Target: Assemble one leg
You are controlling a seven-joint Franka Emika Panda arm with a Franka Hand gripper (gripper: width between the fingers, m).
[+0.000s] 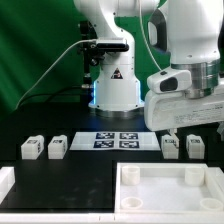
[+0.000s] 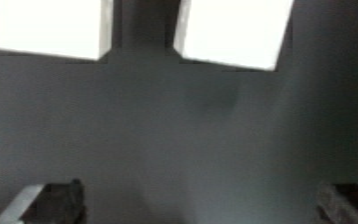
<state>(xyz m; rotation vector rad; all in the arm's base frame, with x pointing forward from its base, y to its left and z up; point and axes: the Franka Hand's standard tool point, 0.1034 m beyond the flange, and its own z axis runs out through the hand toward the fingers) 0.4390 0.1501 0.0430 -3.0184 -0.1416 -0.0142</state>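
Above two blurred legs (image 2: 48,25), the hand (image 2: 197,205) hangs open, fingertips (image 2: 48,200) cut off at the frame edge.

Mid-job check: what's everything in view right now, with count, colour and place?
legs: four, white, tagged; two at the exterior view's left, two at its right
marker board: one, white, between the leg pairs
tray-like part: one, white, raised rim, front right
white piece: one, cut off at the front left edge
table: one, black
arm: one, white, rear
pincer: one, open, empty, above the right pair
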